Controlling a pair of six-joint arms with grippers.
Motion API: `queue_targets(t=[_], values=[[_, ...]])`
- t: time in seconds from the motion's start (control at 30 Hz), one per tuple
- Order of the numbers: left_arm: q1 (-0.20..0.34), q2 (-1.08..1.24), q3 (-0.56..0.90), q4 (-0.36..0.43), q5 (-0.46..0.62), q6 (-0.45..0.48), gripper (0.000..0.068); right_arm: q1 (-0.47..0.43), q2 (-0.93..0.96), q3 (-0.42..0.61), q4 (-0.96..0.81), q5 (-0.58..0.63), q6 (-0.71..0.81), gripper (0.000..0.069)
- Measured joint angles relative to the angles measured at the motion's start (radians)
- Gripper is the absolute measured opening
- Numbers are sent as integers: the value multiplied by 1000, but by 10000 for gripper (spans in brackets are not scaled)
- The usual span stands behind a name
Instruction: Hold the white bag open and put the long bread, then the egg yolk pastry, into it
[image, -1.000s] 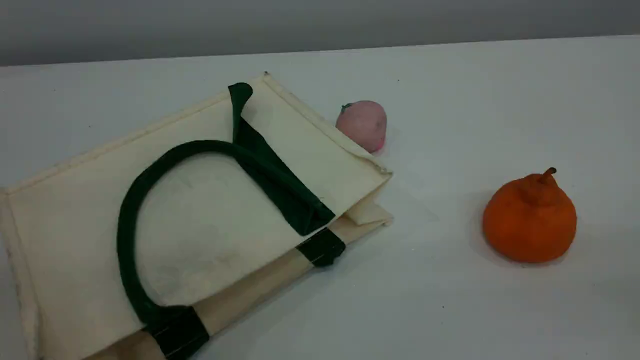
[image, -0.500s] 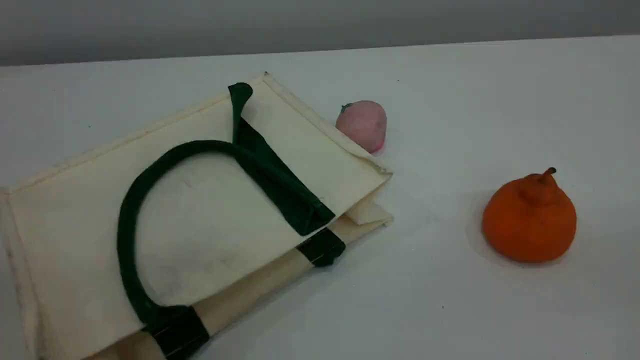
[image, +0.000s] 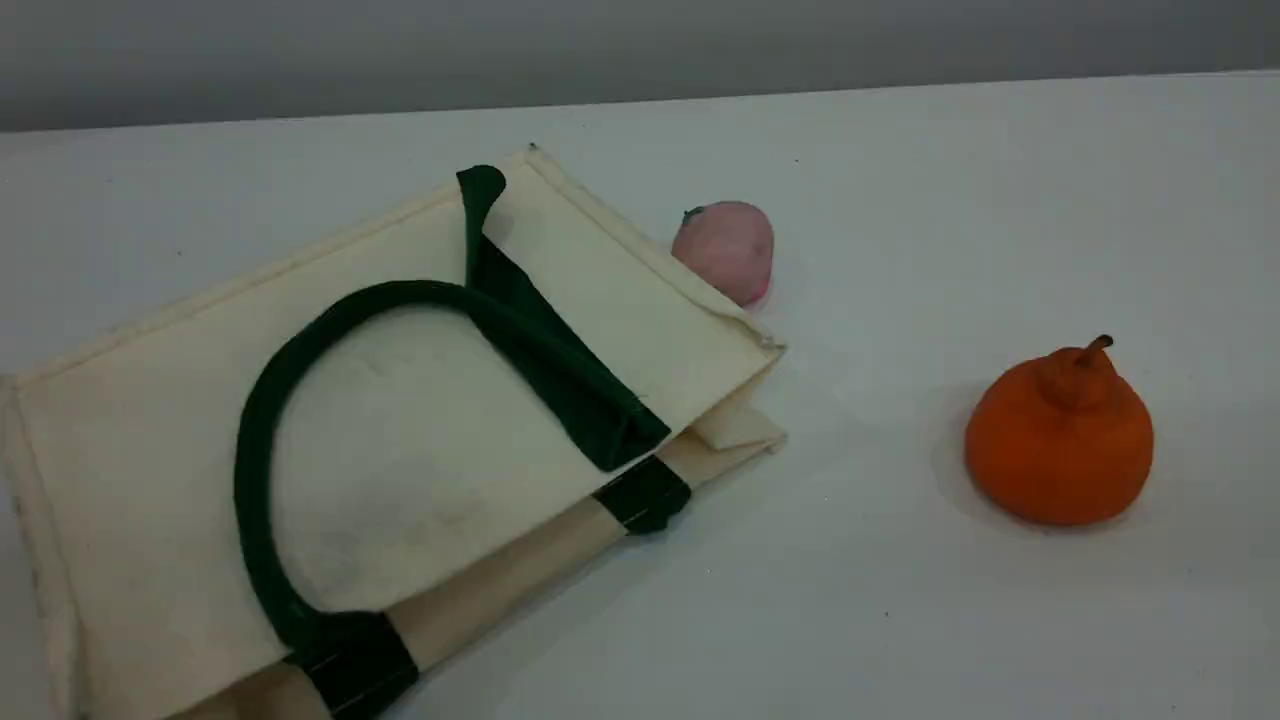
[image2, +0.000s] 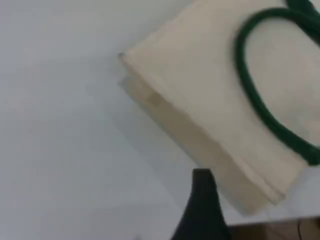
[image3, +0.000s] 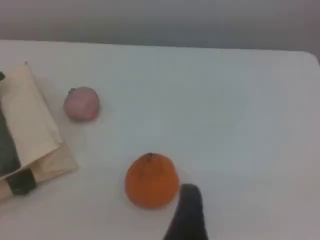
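Scene view: white bag (image: 400, 470) lies flat on the table (image: 900, 620), mouth nearly shut; pink ball (image: 725, 250) just beside its far edge; long bread and egg yolk pastry in no view. Left gripper (image2: 202, 182) by the bag's edge, right gripper (image3: 189, 197) near the orange fruit (image: 1060, 440); both closed, holding nothing. Risks: pinching both layers keeps the mouth shut; right arm grabs a decoy.

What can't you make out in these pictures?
- The long bread and egg yolk pastry: in no view.
- The bag: the scene view's left and bottom edges cut it off, and its top panel hides the inside.
- The pink ball: too blurred to identify in the scene or right wrist view.
- Only the left hand's fingertips and the right hand's fingertips show, at the wrist views' bottom edges. The rest is out of frame.
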Motion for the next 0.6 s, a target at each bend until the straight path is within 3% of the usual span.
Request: queue_targets(t=[0.2, 0.6], values=[[126, -105, 0, 1, 3, 0, 501, -4, 0, 0, 1, 0, 0, 561], [128, -223, 0, 4, 3, 1, 501, -63, 0, 0, 0, 0, 0, 561]])
